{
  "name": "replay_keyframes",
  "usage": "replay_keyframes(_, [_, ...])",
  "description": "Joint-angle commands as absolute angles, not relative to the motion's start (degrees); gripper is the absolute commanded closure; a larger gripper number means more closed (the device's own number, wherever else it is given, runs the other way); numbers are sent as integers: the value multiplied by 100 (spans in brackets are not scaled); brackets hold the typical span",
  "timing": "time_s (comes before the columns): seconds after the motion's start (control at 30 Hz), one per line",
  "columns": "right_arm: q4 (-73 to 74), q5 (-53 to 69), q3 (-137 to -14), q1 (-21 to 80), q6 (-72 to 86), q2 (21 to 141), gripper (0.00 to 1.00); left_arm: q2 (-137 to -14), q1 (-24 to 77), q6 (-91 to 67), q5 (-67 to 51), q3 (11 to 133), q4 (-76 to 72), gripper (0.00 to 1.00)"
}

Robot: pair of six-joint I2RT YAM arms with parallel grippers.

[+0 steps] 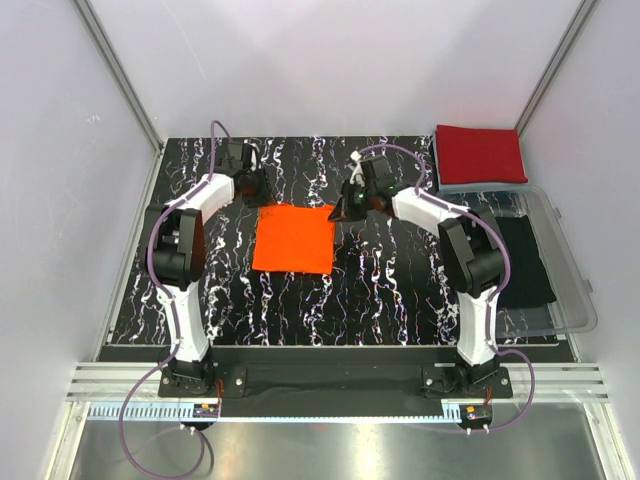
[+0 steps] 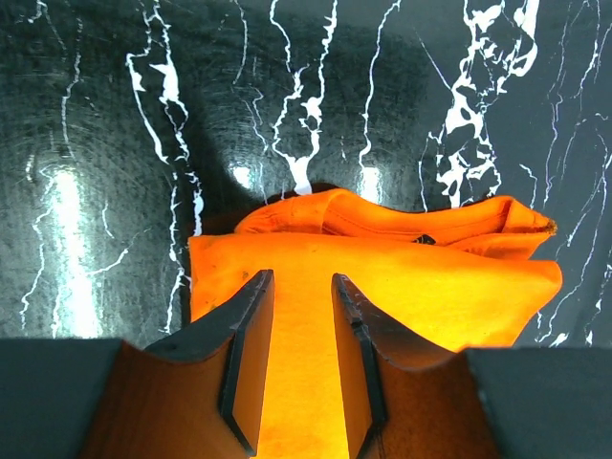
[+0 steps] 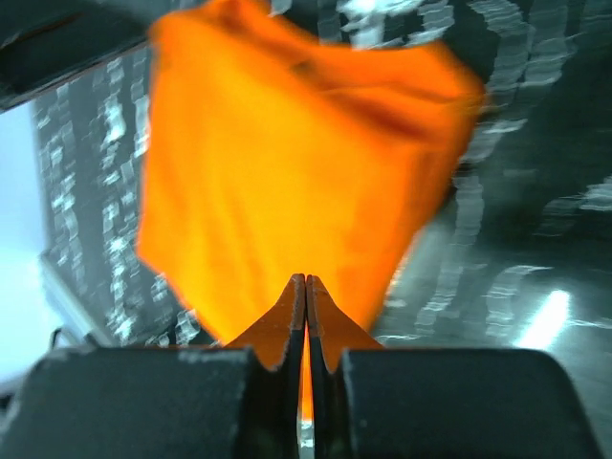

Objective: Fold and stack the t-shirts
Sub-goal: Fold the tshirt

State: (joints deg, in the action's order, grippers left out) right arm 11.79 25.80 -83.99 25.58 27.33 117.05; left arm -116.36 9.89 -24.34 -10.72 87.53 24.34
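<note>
Orange tee lies folded at the centre of the table; red tee sits folded at the far right corner. Right gripper is shut but empty above the orange cloth's far right corner, and left gripper is parted over its far left corner. Stacking step, by my read: both must clamp, then carry it onto the red.

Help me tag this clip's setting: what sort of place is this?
Likely a lab robot cell: white walls enclose a black marbled table, left arm and right arm bolted at its edge.

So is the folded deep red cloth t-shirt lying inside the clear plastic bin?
No, the folded deep red t-shirt lies on the black marbled table, beyond the clear plastic bin.
</note>
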Motion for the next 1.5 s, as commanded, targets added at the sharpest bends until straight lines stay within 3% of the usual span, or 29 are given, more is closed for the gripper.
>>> replay_keyframes(0.0, [844, 3040, -8613, 2829, 3093, 11715, 96, -11504, 993, -2408, -1300, 8912, 2338, 64])
replay_keyframes(0.13, [642, 3164, -8613, 2865, 3138, 12093, 94, -11645, 984, -2400, -1301, 8886, 2338, 64])
replay_keyframes(0.43, [528, 2136, -8280, 2566, 2831, 12586, 93, -12076, 1002, -2452, -1414, 9263, 2373, 64])
replay_keyframes(0.67, [211, 2417, -7735, 2566, 3137, 11622, 88, -11147, 1125, -2312, -1108, 9167, 2872, 63])
replay_keyframes(0.8, [185, 2487, -7848, 2558, 3243, 11233, 85, -10364, 1274, -2338, -879, 8484, 3024, 63])
replay_keyframes(1.03, [167, 2952, -8542, 2558, 3173, 11943, 84, -9335, 1906, -2513, -730, 7217, 2980, 62])
replay_keyframes(1.47, [53, 3428, -9431, 1961, 3270, 13508, 81, -9606, 2021, -3014, -10, 5907, 2540, 63])
